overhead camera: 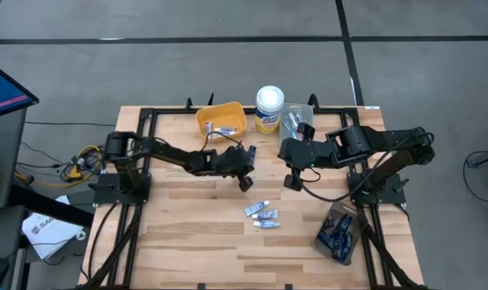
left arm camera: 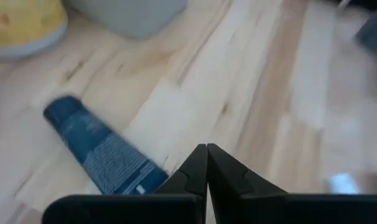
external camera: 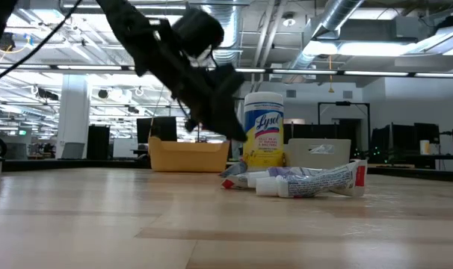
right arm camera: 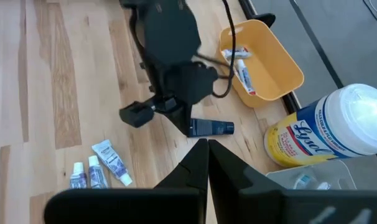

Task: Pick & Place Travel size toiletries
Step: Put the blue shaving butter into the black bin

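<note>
A dark navy tube [right arm camera: 211,128] [left arm camera: 101,155] lies flat on the wood just past my left gripper [right arm camera: 183,126] [overhead camera: 250,166], which hangs shut above the table's middle. Its fingertips [left arm camera: 207,152] meet with nothing between them. A small group of white-and-blue tubes [overhead camera: 262,214] [right arm camera: 99,169] [external camera: 305,181] lies on the table nearer the front edge. The yellow bin [overhead camera: 221,121] [right arm camera: 263,68] at the back holds two more tubes [right arm camera: 241,67]. My right gripper [right arm camera: 207,146] [overhead camera: 292,179] is shut, raised over the table right of the middle, and holds nothing.
A white-lidded yellow canister [overhead camera: 269,109] [right arm camera: 325,134] [external camera: 264,138] stands beside the yellow bin, with a clear container [overhead camera: 297,119] to its right. A clear bin of dark packets [overhead camera: 338,234] sits at the near right. Bare wood stretches along the near left.
</note>
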